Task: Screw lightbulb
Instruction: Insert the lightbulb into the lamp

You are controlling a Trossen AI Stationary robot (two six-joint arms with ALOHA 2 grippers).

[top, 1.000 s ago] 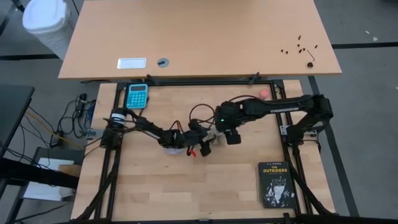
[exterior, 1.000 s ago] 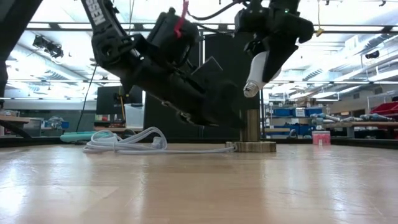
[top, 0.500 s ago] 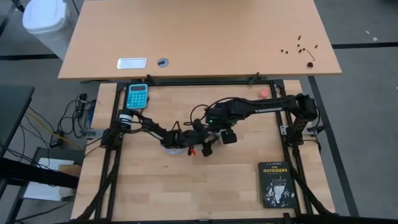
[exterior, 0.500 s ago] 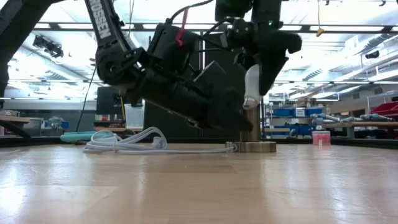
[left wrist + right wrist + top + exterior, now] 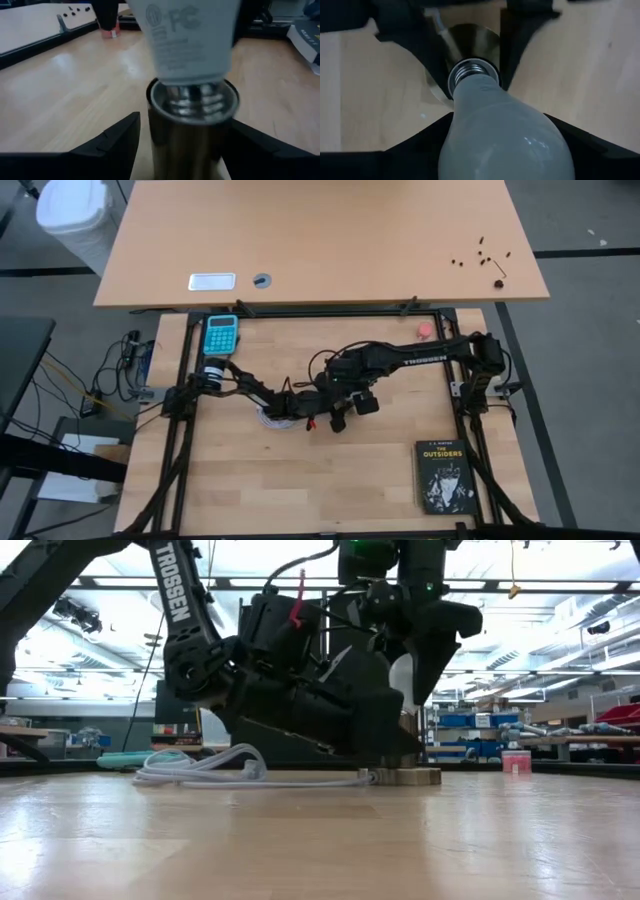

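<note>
The right gripper [image 5: 502, 150] is clamped on the small white frosted pear-shaped lightbulb [image 5: 502, 135], whose grey threaded base sits directly ahead of the fingertips, just entering the mouth of the brassy cylindrical socket [image 5: 192, 135]. The left gripper [image 5: 185, 145] straddles that socket, its fingers on either side; whether they touch it I cannot tell. The bulb is likely light, smooth and fragile, so a gentle hold around its wide belly suits turning. A second ago it hung tilted, above and beside the socket; now it stands upright at the opening on the wooden counter [image 5: 300, 480].
</note>
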